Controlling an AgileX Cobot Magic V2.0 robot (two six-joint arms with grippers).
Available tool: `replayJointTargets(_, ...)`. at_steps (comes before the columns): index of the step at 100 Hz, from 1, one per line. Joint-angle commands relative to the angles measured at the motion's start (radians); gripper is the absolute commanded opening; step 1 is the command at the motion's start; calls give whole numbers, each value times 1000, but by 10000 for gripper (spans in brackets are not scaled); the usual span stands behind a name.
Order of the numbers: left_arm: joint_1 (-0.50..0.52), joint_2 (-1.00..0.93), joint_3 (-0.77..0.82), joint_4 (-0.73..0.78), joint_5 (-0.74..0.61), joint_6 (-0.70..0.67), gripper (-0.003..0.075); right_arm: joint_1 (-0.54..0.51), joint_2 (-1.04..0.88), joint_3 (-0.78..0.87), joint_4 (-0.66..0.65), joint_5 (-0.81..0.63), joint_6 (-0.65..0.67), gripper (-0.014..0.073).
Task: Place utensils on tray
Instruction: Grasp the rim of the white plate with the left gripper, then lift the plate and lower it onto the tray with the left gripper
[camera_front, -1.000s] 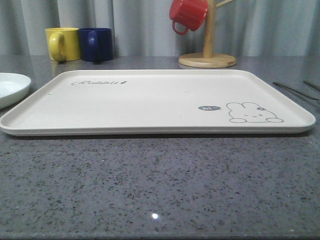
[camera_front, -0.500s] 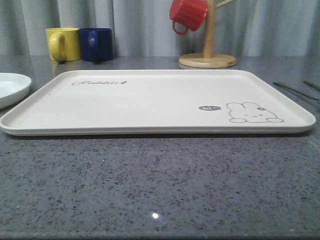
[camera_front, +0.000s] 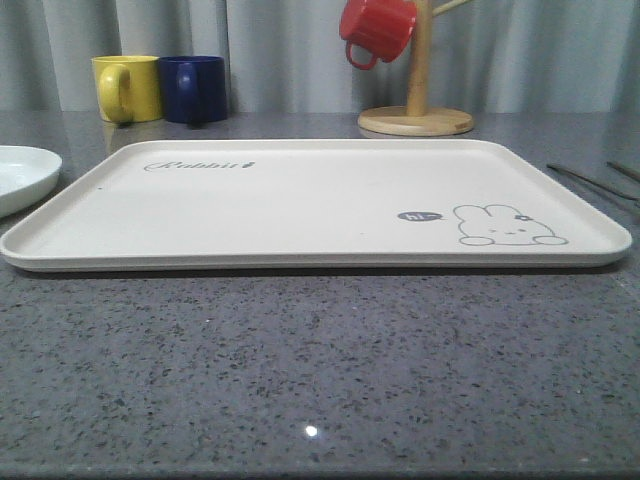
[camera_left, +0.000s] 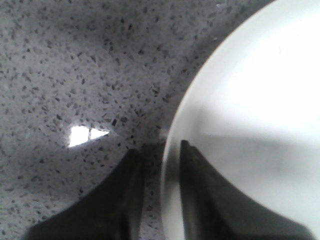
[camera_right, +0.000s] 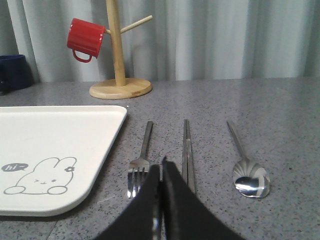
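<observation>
The utensils lie side by side on the grey table, to the right of the tray (camera_right: 50, 145): a fork (camera_right: 141, 159), a long flat chopstick-like piece (camera_right: 187, 145) and a spoon (camera_right: 248, 175). My right gripper (camera_right: 161, 162) is shut and empty, its tip low over the table between the fork's tines and the flat piece. In the front view the cream rabbit tray (camera_front: 300, 200) is bare, and thin utensil handles (camera_front: 590, 180) show at the far right. My left gripper (camera_left: 159, 150) is open over the white plate's rim (camera_left: 170, 150).
A white plate (camera_front: 20, 175) sits left of the tray. A yellow mug (camera_front: 125, 88) and a dark blue mug (camera_front: 192, 88) stand at the back left. A wooden mug tree (camera_front: 416, 110) with a red mug (camera_front: 375, 28) stands behind the tray.
</observation>
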Motion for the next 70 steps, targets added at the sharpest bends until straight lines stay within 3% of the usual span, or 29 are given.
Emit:
replayJointTargets(1, -1, -32, -28, -9, -8, 24, -18, -7, -19, 0, -4, -85, -8, -69)
replayJointTargets(25, 14, -50, -28, -55, -10, 46, -19, -7, -19, 0, -4, -85, -8, -69)
replayJointTargets(52, 113, -177, -28, -336, -1, 209, -19, -7, -19, 0, -4, -85, -8, -69)
replayJointTargets(70, 129, -255, -28, -414, 12, 237, -19, -7, -19, 0, -4, -85, -8, -69)
